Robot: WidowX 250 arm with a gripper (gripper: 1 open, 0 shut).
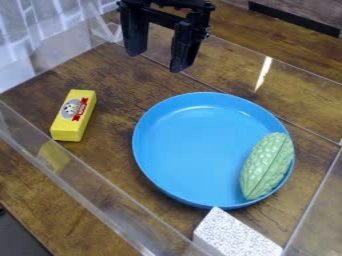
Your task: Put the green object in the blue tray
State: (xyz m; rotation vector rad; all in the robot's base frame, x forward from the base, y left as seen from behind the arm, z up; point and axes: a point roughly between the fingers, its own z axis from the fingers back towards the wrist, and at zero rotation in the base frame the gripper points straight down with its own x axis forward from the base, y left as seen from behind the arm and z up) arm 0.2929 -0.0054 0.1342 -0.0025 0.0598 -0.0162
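Gourd (267,165) first: your green object lies on the right-hand edge of the blue tray (187,150), resting across the rim there, with its body mostly on the blue surface and its outer side at or just over the raised lip. Its long axis runs from the tray's near-right edge up and slightly right, toward the far side, and one tip points back at the white sponge (238,235) that sits just in front of the tray's near rim. Now your gripper (163,45): it hangs well beyond the tray's far rim, up and to the left of the gourd, so the piece lies toward you and to the right from where you are. Fingers point straight down, spread apart with a clear gap between them and nothing held. The arm stands upright above them, no tilt that I can make out. The yellow block (72,114) sits well off the tray's left side, out of your way. By my read the gourd is as good as in the tray; if you want it fully inside, cross the tray diagonally and close across its short width.
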